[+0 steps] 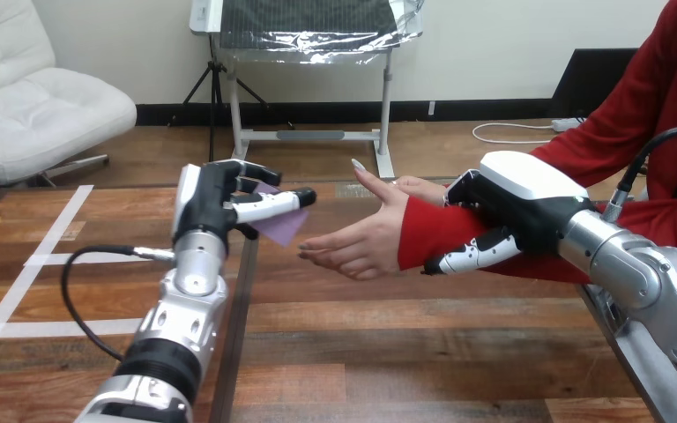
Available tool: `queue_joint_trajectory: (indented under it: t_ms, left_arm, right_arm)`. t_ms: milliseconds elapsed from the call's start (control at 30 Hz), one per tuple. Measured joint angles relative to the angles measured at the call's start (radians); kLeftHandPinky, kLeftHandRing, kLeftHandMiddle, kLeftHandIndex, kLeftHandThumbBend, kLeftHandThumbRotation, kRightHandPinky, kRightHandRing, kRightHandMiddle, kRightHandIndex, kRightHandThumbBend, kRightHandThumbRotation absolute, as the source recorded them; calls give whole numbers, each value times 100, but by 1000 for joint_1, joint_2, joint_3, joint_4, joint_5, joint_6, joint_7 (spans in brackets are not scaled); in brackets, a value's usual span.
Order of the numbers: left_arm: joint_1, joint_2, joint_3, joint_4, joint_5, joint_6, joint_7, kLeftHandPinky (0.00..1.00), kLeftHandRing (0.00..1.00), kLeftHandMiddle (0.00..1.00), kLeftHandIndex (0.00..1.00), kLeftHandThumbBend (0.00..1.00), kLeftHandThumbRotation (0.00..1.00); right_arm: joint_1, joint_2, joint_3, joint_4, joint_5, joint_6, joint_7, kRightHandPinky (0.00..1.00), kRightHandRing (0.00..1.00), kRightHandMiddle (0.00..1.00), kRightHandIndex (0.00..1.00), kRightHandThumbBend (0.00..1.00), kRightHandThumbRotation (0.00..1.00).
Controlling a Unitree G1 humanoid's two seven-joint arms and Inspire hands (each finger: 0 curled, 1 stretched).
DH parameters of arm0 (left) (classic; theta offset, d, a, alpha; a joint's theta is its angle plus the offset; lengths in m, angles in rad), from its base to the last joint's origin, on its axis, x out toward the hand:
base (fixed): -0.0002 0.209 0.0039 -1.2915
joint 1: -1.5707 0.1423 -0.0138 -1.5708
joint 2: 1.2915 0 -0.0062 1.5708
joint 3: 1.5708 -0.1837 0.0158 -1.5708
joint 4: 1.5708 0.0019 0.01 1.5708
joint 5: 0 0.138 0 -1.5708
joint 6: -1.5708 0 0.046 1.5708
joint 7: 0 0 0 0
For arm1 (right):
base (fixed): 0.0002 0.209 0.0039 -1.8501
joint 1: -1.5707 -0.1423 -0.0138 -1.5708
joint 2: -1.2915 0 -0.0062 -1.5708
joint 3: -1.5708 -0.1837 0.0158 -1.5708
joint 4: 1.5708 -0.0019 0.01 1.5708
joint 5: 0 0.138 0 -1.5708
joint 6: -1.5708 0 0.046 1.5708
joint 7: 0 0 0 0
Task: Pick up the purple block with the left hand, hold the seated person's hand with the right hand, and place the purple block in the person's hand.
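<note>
The left hand [219, 201] pinches a flat purple block [282, 226] beside the person's open hand [361, 240], while the right hand [513, 196] apparently clasps the red-sleeved wrist [420, 231].

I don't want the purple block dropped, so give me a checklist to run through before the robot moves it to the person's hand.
1. Block held: left robot hand pinches the purple block between thumb and fingers, above the table. Ok.
2. Arm steadied: right robot hand is curled round the person's forearm, just behind the wrist. Ok.
3. Person's hand open, but palm turned away, fingers pointing toward the block. Not ok.
4. Block over the palm: it sits beside the fingertips, with a gap. Not ok.
5. Path from block to palm: nothing lies between. Ok.
6. Firmness of the pinch on the block: cannot tell.
</note>
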Motion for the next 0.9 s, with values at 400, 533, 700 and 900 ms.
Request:
queue_joint_trajectory:
  t_ms: [400, 533, 700, 900]
  left_arm:
    - [-11, -34, -3, 14, 1, 0, 0, 40, 45, 49, 47, 74, 0]
    - [-16, -46, -3, 19, 1, 0, 0, 40, 45, 49, 47, 74, 0]
    - [-22, -60, -6, 26, 2, 0, 0, 40, 46, 49, 47, 74, 0]
    - [-26, -76, -8, 29, 3, 0, 0, 42, 46, 47, 46, 74, 0]
  right_arm:
    - [0, 3, 0, -18, 0, 0, 0, 25, 30, 35, 36, 73, 41]
    - [0, 5, 0, -18, 0, 0, 0, 25, 29, 35, 35, 73, 40]
    - [0, 10, 0, -19, 0, 0, 0, 25, 29, 34, 35, 73, 40]
    - [0, 17, 0, -19, -1, -1, 0, 24, 29, 34, 35, 73, 39]
